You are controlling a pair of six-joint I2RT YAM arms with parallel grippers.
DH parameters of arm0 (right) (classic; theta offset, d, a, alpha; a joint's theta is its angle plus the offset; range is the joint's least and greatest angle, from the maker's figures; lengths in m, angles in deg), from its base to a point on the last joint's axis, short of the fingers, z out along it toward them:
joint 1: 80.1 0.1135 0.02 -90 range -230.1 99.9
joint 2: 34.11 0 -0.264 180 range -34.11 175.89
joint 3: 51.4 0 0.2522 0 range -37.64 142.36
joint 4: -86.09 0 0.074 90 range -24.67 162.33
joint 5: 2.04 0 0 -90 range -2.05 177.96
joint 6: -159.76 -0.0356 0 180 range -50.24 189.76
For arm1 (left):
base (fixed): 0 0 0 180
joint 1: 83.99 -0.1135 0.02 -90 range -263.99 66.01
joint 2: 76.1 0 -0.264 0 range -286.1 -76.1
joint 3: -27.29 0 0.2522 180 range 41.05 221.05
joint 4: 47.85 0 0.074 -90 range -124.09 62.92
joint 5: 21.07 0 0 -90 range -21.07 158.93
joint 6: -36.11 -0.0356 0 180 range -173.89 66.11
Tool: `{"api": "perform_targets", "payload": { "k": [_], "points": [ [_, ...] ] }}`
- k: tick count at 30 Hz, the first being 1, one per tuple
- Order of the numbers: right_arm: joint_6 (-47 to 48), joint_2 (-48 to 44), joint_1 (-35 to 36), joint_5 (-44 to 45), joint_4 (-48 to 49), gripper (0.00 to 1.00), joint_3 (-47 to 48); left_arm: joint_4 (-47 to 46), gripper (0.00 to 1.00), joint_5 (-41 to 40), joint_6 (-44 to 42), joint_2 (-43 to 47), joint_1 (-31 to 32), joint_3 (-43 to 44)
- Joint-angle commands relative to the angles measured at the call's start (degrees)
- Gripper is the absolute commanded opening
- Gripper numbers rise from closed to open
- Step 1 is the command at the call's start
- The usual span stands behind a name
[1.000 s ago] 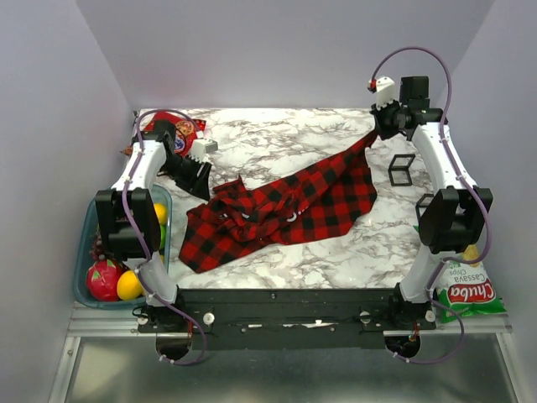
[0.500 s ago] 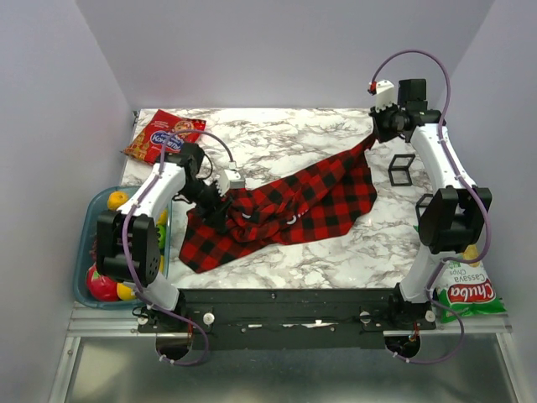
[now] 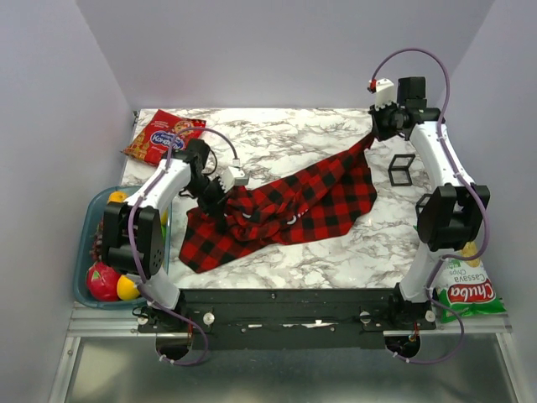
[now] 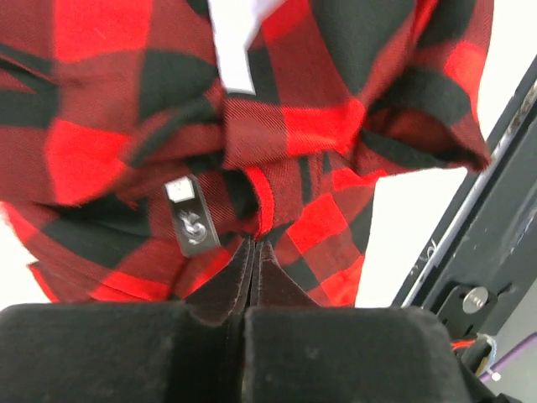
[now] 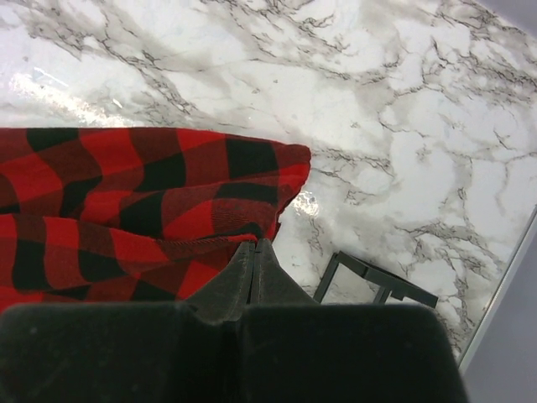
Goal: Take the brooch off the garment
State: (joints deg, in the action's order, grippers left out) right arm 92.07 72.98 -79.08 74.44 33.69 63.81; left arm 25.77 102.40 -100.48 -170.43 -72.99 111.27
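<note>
The garment (image 3: 289,206), a red-and-black checked shirt, lies crumpled across the middle of the marble table. My left gripper (image 3: 220,207) is down on its left part. In the left wrist view the left gripper (image 4: 254,244) is shut, with a red fold of the garment (image 4: 294,134) pinched at its tips. A black neck label (image 4: 191,218) lies just left of the tips and a white letter (image 4: 233,46) shows above. My right gripper (image 3: 376,134) holds the shirt's far right corner raised. It (image 5: 256,244) is shut on the garment's edge (image 5: 151,201). The brooch is hidden.
A red snack packet (image 3: 164,136) lies at the back left. A blue bin (image 3: 90,220) with fruit stands at the left edge. Two black wire cubes (image 3: 402,170) (image 3: 424,204) stand by the right arm, one seen as a black frame (image 5: 377,277). A green crisp packet (image 3: 466,292) lies front right.
My left arm moved a short way across and down onto the shirt's left part, and its jaws closed on a fold. The right arm has not moved.
</note>
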Motion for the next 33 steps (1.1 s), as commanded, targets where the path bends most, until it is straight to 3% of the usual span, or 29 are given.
{"api": "perform_targets", "payload": {
  "k": [1, 6, 8, 11, 15, 23, 29, 33],
  "points": [
    [-1.2, 2.4, 0.0, -1.5, -0.5, 0.01, 6.3, 8.7, 0.00, 5.7, -2.5, -2.3, -1.2, 10.0],
    [-2.5, 4.3, 0.0, 0.7, -0.6, 0.01, 12.8, 15.6, 0.00, 13.0, 1.5, -5.0, -10.5, 27.7],
    [-3.1, 4.6, 0.0, 0.9, -0.5, 0.01, 15.8, 15.4, 0.00, 16.3, 3.8, -5.9, -17.0, 32.5],
    [-4.1, 5.7, 0.0, 2.2, -0.1, 0.01, 19.5, 11.2, 0.00, 18.7, 9.5, -6.4, -22.1, 37.0],
    [-5.8, 6.9, -0.3, 6.1, 1.3, 0.01, 23.2, 5.1, 0.00, 17.6, 14.1, -4.8, -26.0, 37.1],
    [-6.9, 6.0, -0.8, 10.0, 5.9, 0.01, 26.5, -10.8, 0.00, 13.9, 26.9, 0.4, -27.2, 33.0],
    [-7.2, 3.7, -0.8, 9.1, 6.1, 0.01, 24.4, -13.5, 0.00, 11.5, 26.2, 4.1, -27.3, 29.6],
    [-6.7, 1.7, -0.8, 9.3, 5.8, 0.01, 20.4, -18.4, 0.00, 10.4, 26.9, 8.5, -27.2, 22.8]
  ]
}}
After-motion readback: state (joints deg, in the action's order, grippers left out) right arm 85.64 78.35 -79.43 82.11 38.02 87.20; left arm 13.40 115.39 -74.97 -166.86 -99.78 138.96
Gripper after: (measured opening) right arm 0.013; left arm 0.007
